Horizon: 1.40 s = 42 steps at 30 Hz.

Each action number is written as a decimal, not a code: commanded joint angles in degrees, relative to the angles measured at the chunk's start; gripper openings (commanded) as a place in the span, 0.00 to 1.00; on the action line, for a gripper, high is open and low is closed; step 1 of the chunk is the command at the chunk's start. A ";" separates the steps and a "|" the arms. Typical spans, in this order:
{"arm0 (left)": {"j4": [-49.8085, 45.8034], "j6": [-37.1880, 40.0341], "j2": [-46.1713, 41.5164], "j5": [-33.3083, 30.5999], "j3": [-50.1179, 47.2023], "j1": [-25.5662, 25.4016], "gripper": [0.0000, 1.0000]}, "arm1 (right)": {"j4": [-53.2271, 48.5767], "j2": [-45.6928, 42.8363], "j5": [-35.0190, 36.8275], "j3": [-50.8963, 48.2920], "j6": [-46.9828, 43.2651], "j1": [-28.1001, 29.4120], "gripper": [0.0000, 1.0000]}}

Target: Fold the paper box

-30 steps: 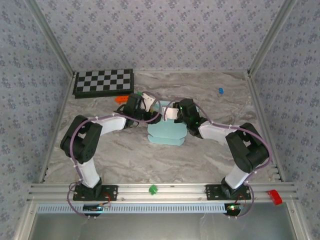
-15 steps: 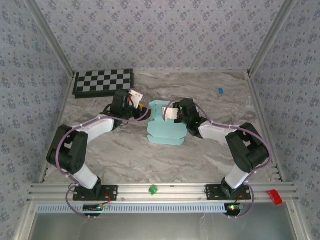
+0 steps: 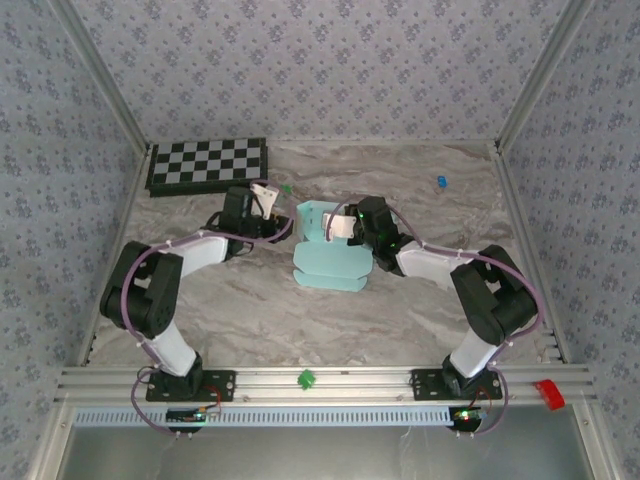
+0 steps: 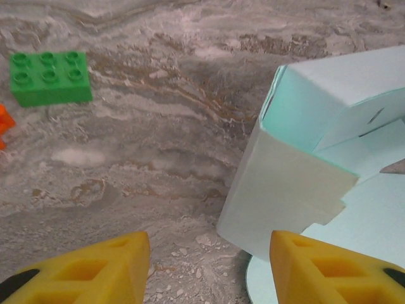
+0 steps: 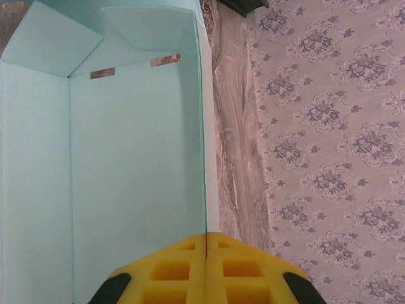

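The pale mint-blue paper box [image 3: 330, 262] lies mid-table, partly folded, with one end raised into walls [image 3: 313, 217]. My right gripper [image 3: 337, 226] is shut on the top edge of a standing wall; in the right wrist view its yellow fingers [image 5: 206, 253] pinch that thin edge, with the box's inside [image 5: 126, 158] to the left. My left gripper [image 3: 278, 212] hangs open just left of the box, touching nothing. In the left wrist view its gripper [image 4: 209, 269] straddles bare table, and the box's corner [image 4: 297, 177] stands close ahead to the right.
A black-and-white checkerboard [image 3: 207, 165] lies at the back left. A green brick [image 3: 285, 188] [image 4: 50, 77] and an orange piece [image 4: 3, 123] sit near the left gripper. A small blue piece [image 3: 441, 181] lies at the back right. Patterned walls enclose the table.
My left gripper has drawn back leftward from over the box's raised end and now stands clear of it. The right gripper has kept its hold on the wall.
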 commanded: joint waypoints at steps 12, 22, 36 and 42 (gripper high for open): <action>-3.23 3.56 7.30 9.35 7.76 -1.10 0.55 | -3.00 1.66 -1.14 0.85 1.38 0.79 0.00; -4.37 2.91 11.55 10.42 12.28 -2.16 0.54 | -3.26 1.71 -1.25 0.82 1.35 0.95 0.00; -1.57 -0.44 16.28 8.00 15.41 -3.56 0.47 | -3.78 1.90 -1.77 0.83 1.50 1.29 0.00; 0.18 -1.05 17.54 6.33 16.20 -3.92 0.47 | -4.06 2.20 -1.87 0.90 1.64 1.35 0.00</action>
